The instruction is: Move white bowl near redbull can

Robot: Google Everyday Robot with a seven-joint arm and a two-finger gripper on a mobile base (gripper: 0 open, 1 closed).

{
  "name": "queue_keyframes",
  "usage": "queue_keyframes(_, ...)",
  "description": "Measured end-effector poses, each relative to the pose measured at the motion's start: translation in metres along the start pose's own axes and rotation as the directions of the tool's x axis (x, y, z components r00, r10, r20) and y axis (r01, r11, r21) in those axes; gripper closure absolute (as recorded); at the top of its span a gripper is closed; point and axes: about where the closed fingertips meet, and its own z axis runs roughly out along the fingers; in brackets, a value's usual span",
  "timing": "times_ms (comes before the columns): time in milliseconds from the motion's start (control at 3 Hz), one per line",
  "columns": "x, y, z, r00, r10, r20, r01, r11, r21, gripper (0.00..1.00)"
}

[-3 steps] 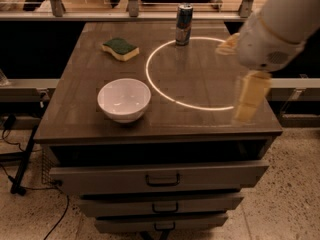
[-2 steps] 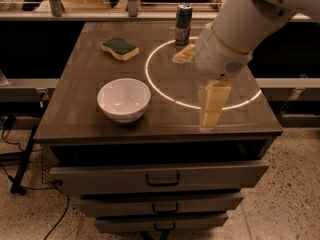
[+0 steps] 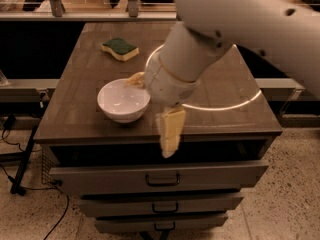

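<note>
Where the wooden table (image 3: 75, 109) runs toward its front left edge, holds the white bowl (image 3: 122, 101), upright on its narrow foot, glossy inside and with nothing in it. Places that bowl just left of the claw (image 3: 149, 115) and partly between its two yellowish fingers (image 3: 170, 131). Puts one of them at the bowl's far right rim, too close to tell touching from hovering. Sets the other just right of the bowl, pointing down past the table's front edge and across the dark gap above the top drawer (image 3: 100, 176). Shows the claw spread wide and pinching nothing, with the bowl's right side lying inside that spread. Hangs the claw from a thick white arm (image 3: 240, 24) that reaches in from the upper right and blocks from sight the middle and back right of the table. Leaves a sponge (image 3: 120, 49), green on top and yellow below, lying flat at the back left corner, well apart from the bowl and from the claw. Traces a bright ring of light (image 3: 225, 105) on the wood to the right of the bowl, with part of the ring covered by the arm. Stacks three drawers under the top, each with a dark handle (image 3: 162, 179) at its middle. Lays a black cable (image 3: 60, 216) on the speckled floor (image 3: 295, 194) at the lower left, near a dark slanted leg (image 3: 24, 161) beside the table.
</note>
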Motion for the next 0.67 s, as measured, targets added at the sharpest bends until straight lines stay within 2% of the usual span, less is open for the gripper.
queue_keyframes(333,-0.025,-0.006,0.016,0.998,-0.065,0.019,0.065,0.9979,0.002,0.00)
queue_keyframes(667,-0.033,-0.018,0.039,0.996,-0.085,0.004,0.085,0.9964,0.004,0.00)
